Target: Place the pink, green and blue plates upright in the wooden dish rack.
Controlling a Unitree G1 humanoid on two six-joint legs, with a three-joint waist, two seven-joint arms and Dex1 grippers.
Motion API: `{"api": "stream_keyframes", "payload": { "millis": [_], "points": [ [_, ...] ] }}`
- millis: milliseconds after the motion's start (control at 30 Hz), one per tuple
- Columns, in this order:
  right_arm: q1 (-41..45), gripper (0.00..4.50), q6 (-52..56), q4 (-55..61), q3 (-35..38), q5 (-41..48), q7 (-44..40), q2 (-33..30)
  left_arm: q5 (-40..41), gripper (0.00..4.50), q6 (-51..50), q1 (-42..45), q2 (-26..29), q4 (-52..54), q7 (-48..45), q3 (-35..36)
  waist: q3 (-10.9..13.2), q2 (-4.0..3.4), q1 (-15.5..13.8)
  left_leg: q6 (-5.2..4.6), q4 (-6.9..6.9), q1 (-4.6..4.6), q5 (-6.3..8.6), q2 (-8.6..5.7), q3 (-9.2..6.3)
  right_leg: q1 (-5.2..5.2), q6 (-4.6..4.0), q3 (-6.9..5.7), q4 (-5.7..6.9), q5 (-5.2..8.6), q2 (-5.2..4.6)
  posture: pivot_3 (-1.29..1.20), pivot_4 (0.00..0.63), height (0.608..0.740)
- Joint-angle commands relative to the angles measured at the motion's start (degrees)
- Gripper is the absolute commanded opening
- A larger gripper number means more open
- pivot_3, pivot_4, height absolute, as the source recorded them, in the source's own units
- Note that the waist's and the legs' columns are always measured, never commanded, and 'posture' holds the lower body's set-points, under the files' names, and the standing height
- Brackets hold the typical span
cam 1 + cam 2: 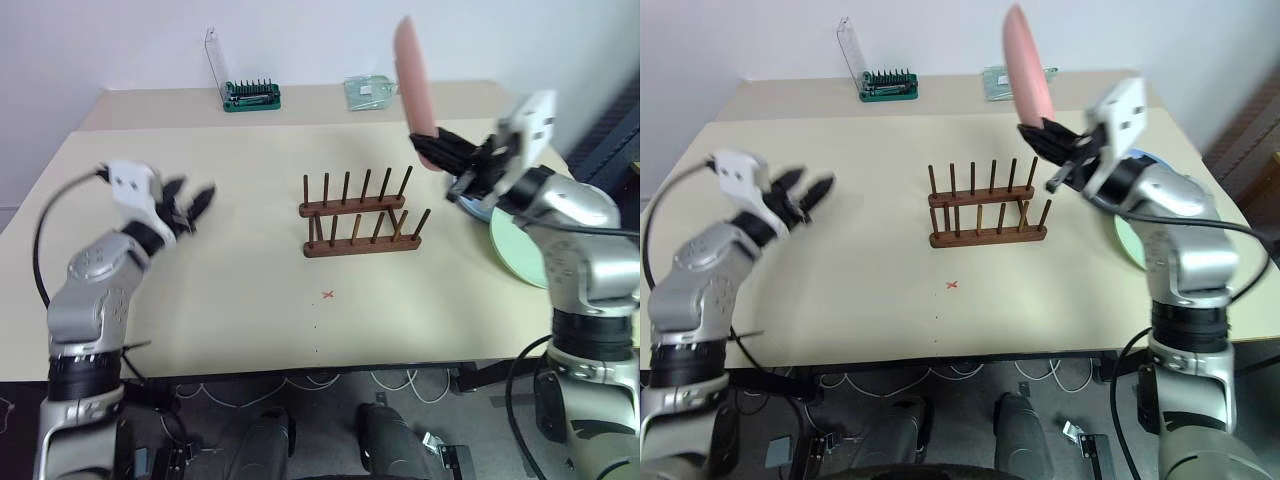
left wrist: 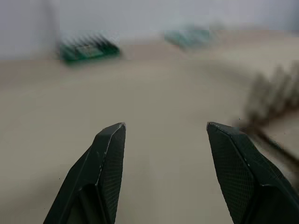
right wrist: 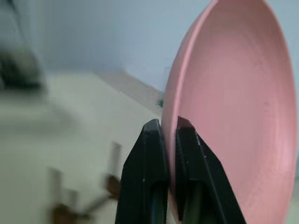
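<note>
From the left eye view, the right gripper (image 1: pixel 432 146) is clamped on the lower rim of the pink plate (image 1: pixel 413 75), which stands on edge in the air, above and to the right of the dish rack (image 1: pixel 360 215). Held edge-on like this, the plate looks ready to be lowered between two pegs. The rack sits empty in the middle of the desk (image 1: pixel 230 300). The green plate (image 1: pixel 517 252) lies flat near the desk's right edge, mostly behind the right arm, with a sliver of the blue plate (image 1: pixel 472 210) showing just under the wrist. The left gripper (image 1: pixel 198 203) hovers over the left side of the desk, well apart from the rack, with nothing in it.

The right eye view gives the same layout: the pink plate upright above the rack's right end, the rack's slots all free. A green tray of tool bits (image 1: pixel 890 86) sits by the far edge, clear of the work.

In the left wrist view, the left gripper's two fingers (image 2: pixel 105 163) stand wide apart over bare desk, with the rack blurred off to one side.

In the right wrist view, the right gripper's fingers (image 3: pixel 152 172) pinch the pink plate's rim from both sides, one on its inner face and one on the back, so the plate rises straight up past the fingertips.
</note>
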State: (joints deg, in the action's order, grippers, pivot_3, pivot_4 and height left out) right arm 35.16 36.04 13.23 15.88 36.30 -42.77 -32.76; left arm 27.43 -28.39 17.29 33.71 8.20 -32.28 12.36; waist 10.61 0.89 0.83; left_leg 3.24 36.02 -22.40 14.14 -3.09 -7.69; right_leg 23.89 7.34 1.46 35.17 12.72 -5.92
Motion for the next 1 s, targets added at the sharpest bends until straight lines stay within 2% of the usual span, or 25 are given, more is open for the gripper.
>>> {"api": "stream_keyframes", "payload": {
  "millis": [33,167,300,867,967,1000],
  "points": [
    [-1.49,0.0,5.49,3.19,2.71,7.43,1.85,0.21,0.68,2.81,1.66,-2.84,3.2,6.52,-7.29,-2.26,0.0,-0.02,-0.01,0.0,0.01,0.0,0.0,0.01,0.01,0.0,-0.07,0.0,0.0,0.03,0.0,0.0,0.15,0.74],
    [-2.56,0.0,8.04,3.13,3.23,11.17,3.96,0.83,-1.05,2.81,1.22,-6.3,5.33,8.86,-11.3,-6.65,0.03,-0.15,0.05,-0.01,0.01,0.01,0.01,0.0,0.08,0.0,-0.11,0.03,-0.01,0.05,0.0,0.0,0.15,0.74],
    [-2.78,0.0,8.83,0.82,3.46,12.85,5.52,1.34,1.22,2.81,1.18,-7.05,2.75,12.27,-13.33,-9.68,0.05,-0.19,0.02,-0.02,0.01,0.01,0.01,0.01,0.08,0.02,-0.01,0.03,0.01,-0.01,0.0,0.0,0.15,0.74],
    [-2.38,0.0,10.32,-7.14,4.24,16.63,6.29,1.36,-0.51,2.81,1.65,-6.67,0.2,13.6,-13.71,-13.76,0.05,-0.19,0.1,-0.03,0.03,0.01,0.01,0.02,0.09,0.01,0.0,0.02,0.01,-0.01,0.01,0.0,0.15,0.74],
    [-2.68,0.99,9.87,-7.3,3.85,16.28,6.34,1.37,-1.0,2.84,1.87,-6.67,-0.1,13.28,-13.75,-13.74,0.05,-0.19,0.1,-0.03,0.02,0.01,0.01,0.02,0.09,0.02,0.0,0.02,0.01,-0.01,0.01,0.0,0.15,0.74],
    [-2.71,1.44,9.58,-7.35,3.86,16.06,6.53,1.46,-1.09,2.84,1.96,-6.74,-0.17,13.23,-13.8,-13.68,0.05,-0.19,0.1,-0.03,0.03,0.01,0.01,0.02,0.09,0.02,0.01,0.03,0.01,-0.01,0.01,0.0,0.15,0.74]
  ]
}}
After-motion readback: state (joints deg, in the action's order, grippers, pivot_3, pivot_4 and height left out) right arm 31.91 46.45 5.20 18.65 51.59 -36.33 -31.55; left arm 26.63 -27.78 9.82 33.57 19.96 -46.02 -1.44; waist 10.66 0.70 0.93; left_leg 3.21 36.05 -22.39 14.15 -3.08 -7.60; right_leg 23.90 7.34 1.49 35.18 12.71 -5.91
